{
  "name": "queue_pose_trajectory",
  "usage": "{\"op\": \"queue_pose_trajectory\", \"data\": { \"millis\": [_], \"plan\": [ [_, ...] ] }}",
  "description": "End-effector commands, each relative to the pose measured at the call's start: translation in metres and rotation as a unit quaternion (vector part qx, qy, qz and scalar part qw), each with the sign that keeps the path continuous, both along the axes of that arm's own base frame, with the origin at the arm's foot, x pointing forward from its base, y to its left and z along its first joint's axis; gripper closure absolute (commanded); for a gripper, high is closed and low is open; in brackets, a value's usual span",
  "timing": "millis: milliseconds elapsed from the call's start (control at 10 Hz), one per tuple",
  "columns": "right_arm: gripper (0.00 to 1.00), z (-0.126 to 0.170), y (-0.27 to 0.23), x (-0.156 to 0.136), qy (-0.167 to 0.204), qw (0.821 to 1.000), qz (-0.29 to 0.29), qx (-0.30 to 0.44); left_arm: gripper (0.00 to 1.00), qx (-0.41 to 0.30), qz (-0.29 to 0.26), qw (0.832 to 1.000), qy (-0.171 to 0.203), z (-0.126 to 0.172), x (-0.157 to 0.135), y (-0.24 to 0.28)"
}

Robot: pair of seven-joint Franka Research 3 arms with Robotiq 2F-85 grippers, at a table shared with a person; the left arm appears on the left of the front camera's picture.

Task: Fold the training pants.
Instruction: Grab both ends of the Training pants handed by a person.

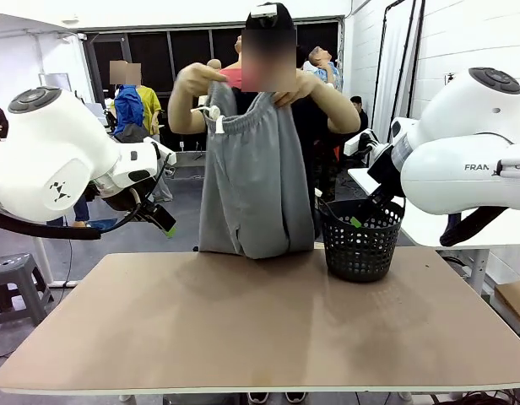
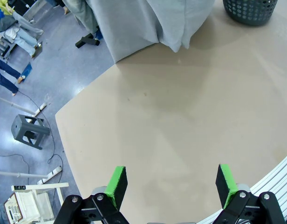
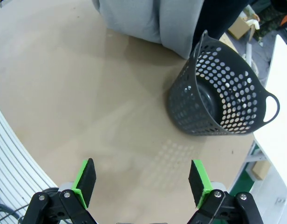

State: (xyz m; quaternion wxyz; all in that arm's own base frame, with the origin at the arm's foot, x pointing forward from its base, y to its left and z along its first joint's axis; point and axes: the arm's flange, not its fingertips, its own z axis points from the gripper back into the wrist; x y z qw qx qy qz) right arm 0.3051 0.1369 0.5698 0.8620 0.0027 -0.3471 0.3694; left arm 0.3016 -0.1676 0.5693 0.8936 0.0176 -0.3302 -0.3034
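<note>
Over the tan table's [image 1: 243, 337] far edge, a person's hands [image 1: 197, 80] hang the grey training pants [image 1: 256, 186]. They look soft, light and floppy, probably best pinched at the waistband corners. Both the left gripper [image 2: 171, 186] and right gripper [image 3: 142, 179] gape empty.

Person [image 1: 332, 114] stood behind surface [image 1: 243, 329], at far edge. Pants [image 1: 256, 186] hung in front of person, waistband up top, hems down at far edge of surface, near middle. Basket [image 1: 361, 240] stood on surface, just right of pants, near far right corner. Left claw [image 2: 171, 179] hovered above left side of surface, right claw [image 3: 142, 179] above right side, before basket. Stool [image 1: 11, 283] on floor, left of surface.
</note>
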Motion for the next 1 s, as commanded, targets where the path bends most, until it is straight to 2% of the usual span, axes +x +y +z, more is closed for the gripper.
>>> {"op": "queue_pose_trajectory", "data": {
  "millis": [0, 900],
  "plan": [
    [0.0, -0.0002, -0.0002, -0.0004, 0.002, 1.0, 0.001, 0.002, 0.0, 0.004, -0.003, 1.0, -0.001, -0.0001, 0.0002, 0.0007],
    [0.0, -0.0002, -0.0002, -0.0004, 0.002, 1.0, 0.001, 0.002, 0.0, 0.004, -0.003, 1.0, -0.001, -0.0001, 0.0002, 0.0007]
  ]
}}
